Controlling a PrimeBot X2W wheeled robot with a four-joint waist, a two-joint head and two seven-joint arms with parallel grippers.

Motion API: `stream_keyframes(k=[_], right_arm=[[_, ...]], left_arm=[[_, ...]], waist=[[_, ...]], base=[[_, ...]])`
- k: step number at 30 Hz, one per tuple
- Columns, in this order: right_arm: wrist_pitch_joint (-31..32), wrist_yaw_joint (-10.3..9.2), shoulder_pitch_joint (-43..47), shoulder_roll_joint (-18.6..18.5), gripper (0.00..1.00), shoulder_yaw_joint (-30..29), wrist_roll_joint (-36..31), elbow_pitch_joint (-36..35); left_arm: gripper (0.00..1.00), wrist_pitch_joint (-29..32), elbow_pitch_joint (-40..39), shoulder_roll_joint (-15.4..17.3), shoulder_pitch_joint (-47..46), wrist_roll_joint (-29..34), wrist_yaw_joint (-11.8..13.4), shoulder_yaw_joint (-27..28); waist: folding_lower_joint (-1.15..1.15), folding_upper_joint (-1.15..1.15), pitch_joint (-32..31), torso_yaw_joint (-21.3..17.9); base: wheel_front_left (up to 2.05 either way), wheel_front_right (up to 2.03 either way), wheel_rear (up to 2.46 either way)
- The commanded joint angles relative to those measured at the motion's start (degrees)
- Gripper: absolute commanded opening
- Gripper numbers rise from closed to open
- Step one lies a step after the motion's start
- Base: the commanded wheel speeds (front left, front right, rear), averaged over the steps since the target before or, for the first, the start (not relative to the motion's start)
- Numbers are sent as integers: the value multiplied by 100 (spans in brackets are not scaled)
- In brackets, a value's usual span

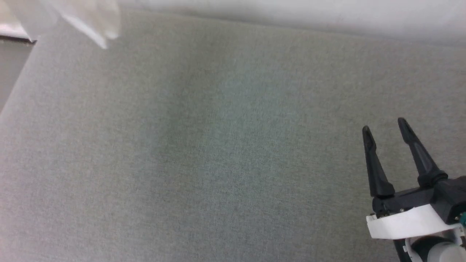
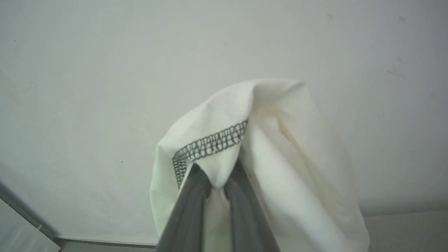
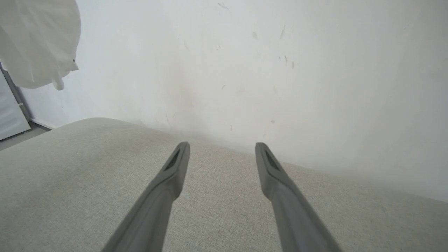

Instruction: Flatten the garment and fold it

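Grey cloth surface [image 1: 204,145]: two claws, one garment [image 2: 287,157]; left claw [image 2: 217,176] clenched on it, right claw [image 1: 383,125] spread apart.

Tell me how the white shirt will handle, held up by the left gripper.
Probably floppy: the garment drapes limply over the left gripper. Likely light, being thin fabric hanging from one pinch. It may bunch when lowered onto the grey surface.

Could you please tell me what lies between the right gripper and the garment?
The stretch is bare: in the head view, plain grey fabric surface runs between the right gripper and the garment.
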Motion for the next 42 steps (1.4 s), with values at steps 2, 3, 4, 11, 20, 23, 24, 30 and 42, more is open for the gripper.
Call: stream_keyframes(k=[2,3,4,11,20,23,24,30,42], right_arm=[[-151,-5,123,39,100,-34,102,163],[-191,-5,153,44,100,-59,127,206],[-231,-5,180,48,100,-87,161,248],[-378,-5,364,53,100,-394,389,359],[-330,-5,554,54,100,-873,389,121],[-283,-5,582,54,100,-946,383,6],[-269,-5,592,54,100,-971,385,-36],[-257,-5,600,54,100,-1075,452,-151],[-448,-5,437,54,100,-1140,621,-130]], left_arm=[[0,221,-321,-225,-269,-76,28,-131],[0,318,-417,-307,-327,-106,24,-191],[0,405,-508,-396,-371,-137,22,-249],[0,816,-976,-944,-408,-350,3,-660],[0,960,-1591,-1759,199,-728,76,-1174],[0,881,-1759,-1980,487,-722,98,-1395],[0,838,-1815,-2069,593,-728,105,-1469],[0,509,-2156,-2608,1242,-647,229,-1959],[0,-734,-1393,-3082,2640,287,774,-2976]], waist=[[1,-1,-883,-271],[1,-1,-975,-311],[1,-1,-1076,-361],[1,-1,-1511,-680],[1,-1,-1644,-1222],[1,-1,-1580,-1412],[1,-1,-1548,-1469],[1,-1,-1319,-1765],[1,-1,-683,-2151]], base=[[0,0,0],[0,0,0],[0,0,0],[0,0,0],[0,0,0],[0,0,0],[0,0,0],[0,0,0],[0,0,0]])
